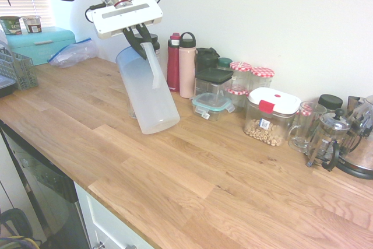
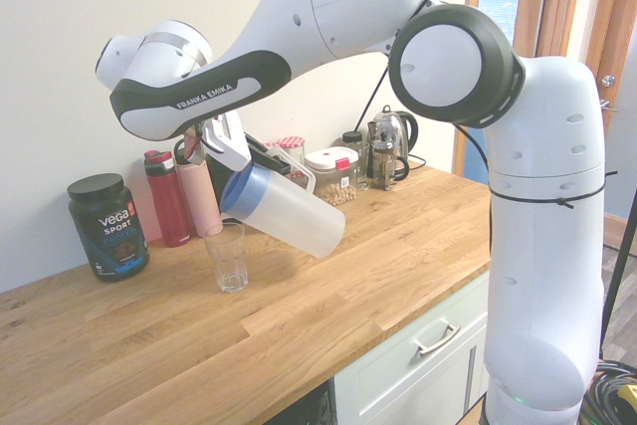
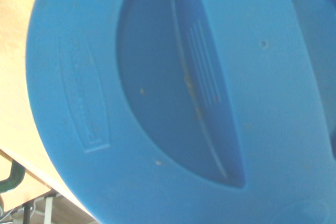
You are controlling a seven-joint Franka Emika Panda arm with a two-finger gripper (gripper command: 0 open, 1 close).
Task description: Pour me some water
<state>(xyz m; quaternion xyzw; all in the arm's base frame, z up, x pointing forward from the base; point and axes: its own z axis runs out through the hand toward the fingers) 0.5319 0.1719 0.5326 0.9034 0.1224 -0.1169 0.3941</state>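
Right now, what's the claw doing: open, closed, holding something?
Claw: closed on the handle of the pitcher, which is lifted and tilted, its blue lid toward the glass.

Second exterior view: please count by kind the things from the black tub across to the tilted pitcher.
Tubs: 1 (black tub)
Bottles: 2 (red bottle, pink bottle)
Glasses: 1 (glass)
Pitchers: 1 (pitcher)
Total: 5
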